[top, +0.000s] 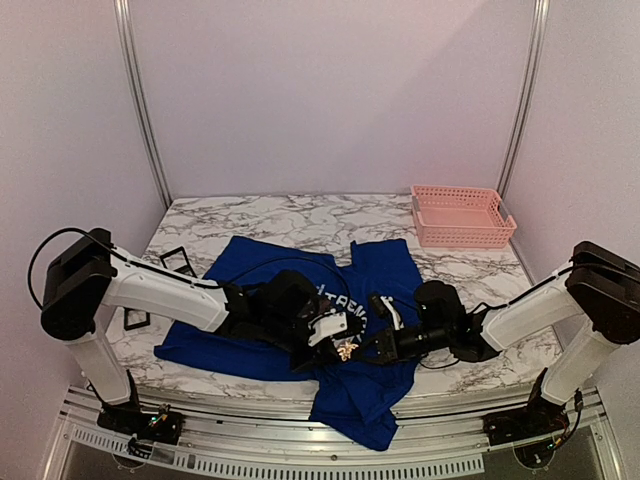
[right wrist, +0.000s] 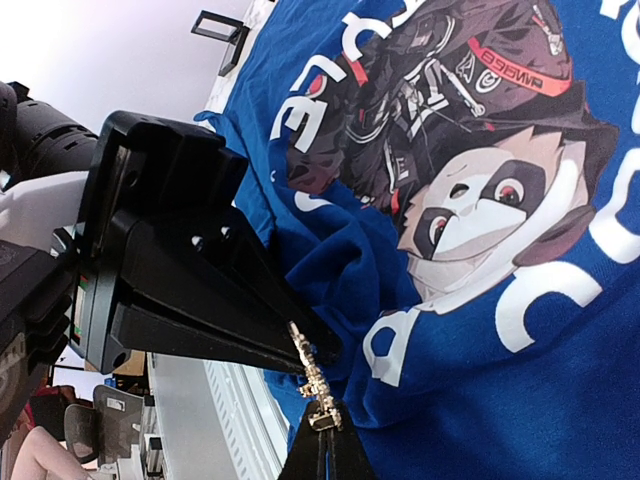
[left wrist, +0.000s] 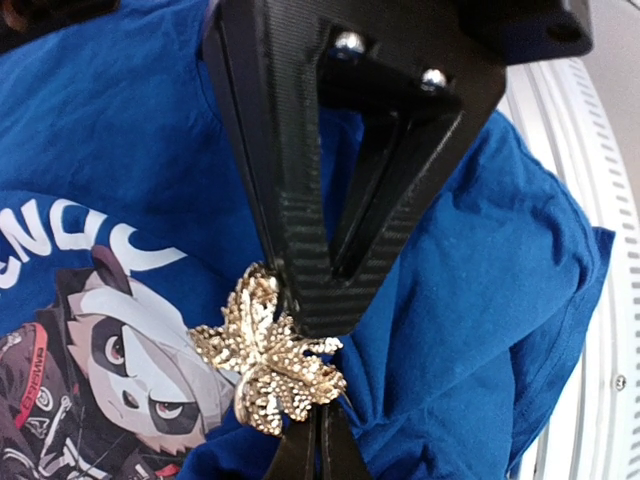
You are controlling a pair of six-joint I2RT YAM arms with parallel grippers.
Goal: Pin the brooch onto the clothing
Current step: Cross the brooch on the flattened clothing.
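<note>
Your left gripper (left wrist: 318,318) clamps a gold glittery leaf-shaped brooch (left wrist: 265,355) over a bunched fold of the royal-blue printed T-shirt (left wrist: 480,300). Your right gripper (right wrist: 322,428), clenched, seems to pinch its pin end. Opposed pulls could twist it free.

**ROBOT TEST CELL, LAB-TYPE**

Looks like a robotics lab booth. 2 arms, left arm (top: 160,290) & right arm (top: 520,315), bolted to an alu rail (top: 300,440) at 6 o'clock of a marble-look table (top: 290,215). Plain pale wall panels (top: 330,90) w/ metal posts (top: 143,100) box it in at 9, 12 & 3 o'clock.
</note>
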